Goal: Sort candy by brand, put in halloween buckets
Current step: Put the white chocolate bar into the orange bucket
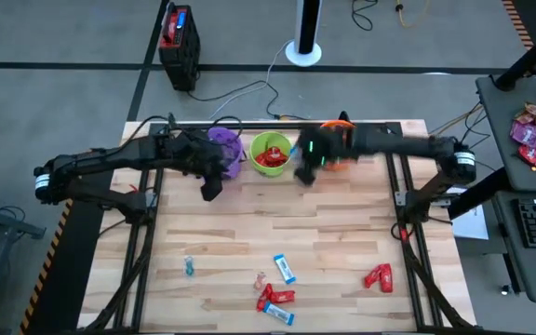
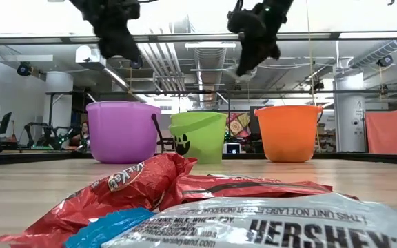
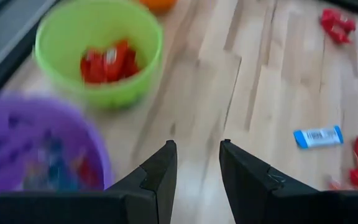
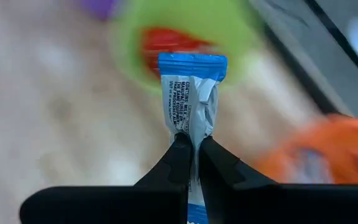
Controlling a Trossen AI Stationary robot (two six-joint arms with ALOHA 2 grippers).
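Right gripper point(image 4: 191, 146) pinched a blue-and-white Hershey's bar point(image 4: 190, 93) around its middle, long axis pointing away from the fingers; orange bucket point(image 1: 340, 140) lay just beside it, green bucket point(image 1: 271, 154) on its other side. Left gripper point(image 3: 196, 163) waited narrowly open and empty, by the purple bucket point(image 1: 223, 144).

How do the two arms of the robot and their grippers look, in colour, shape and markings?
Both arms are dark, almost black, built of jointed tube-like segments. Near the base of each arm sits a pale ring. The left gripper has two flat, dark, wedge-shaped fingers with stepped edges. The right gripper has the same dark fingers, tapering to narrow tips. A small green light glows on the right arm's wrist.
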